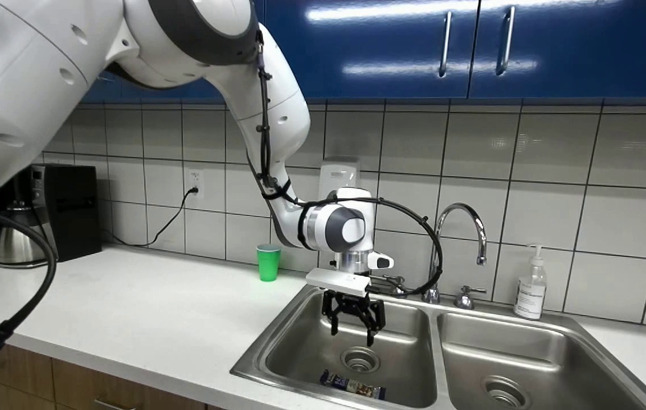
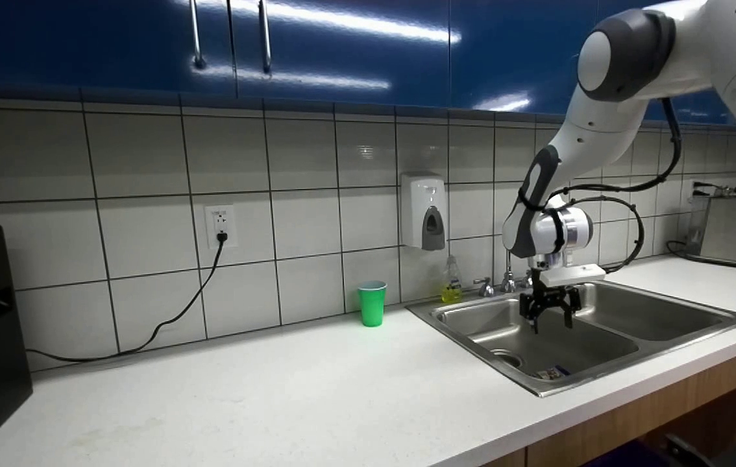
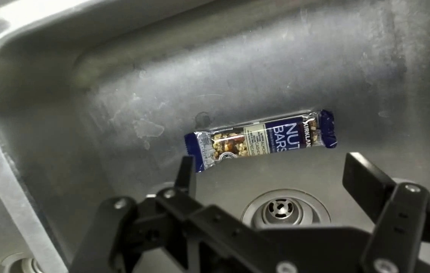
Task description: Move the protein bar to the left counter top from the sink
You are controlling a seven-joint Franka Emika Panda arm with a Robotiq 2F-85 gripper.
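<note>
The protein bar, a slim wrapped nut bar with dark blue ends, lies flat on the floor of a sink basin. It shows in both exterior views (image 1: pixel 352 385) (image 2: pixel 552 373) and in the wrist view (image 3: pixel 256 139), beside the drain. The sink (image 1: pixel 434 364) (image 2: pixel 479 351) is steel with two basins. My gripper (image 1: pixel 352 333) (image 2: pixel 551 323) (image 3: pixel 270 161) is open and empty above the same basin, pointing down, apart from the bar. In the wrist view the bar lies ahead of the spread fingertips. The left counter top (image 1: pixel 146 310) (image 2: pixel 290 395) is the broad off-white surface beside the sink.
A green cup (image 1: pixel 269 263) (image 2: pixel 372 303) stands on the counter by the tiled wall. A chrome faucet (image 1: pixel 478 225) and a soap bottle (image 1: pixel 530 290) stand behind the sink. A black coffee machine (image 1: pixel 72 210) is at the counter's far end. Blue cabinets (image 1: pixel 380 51) hang above.
</note>
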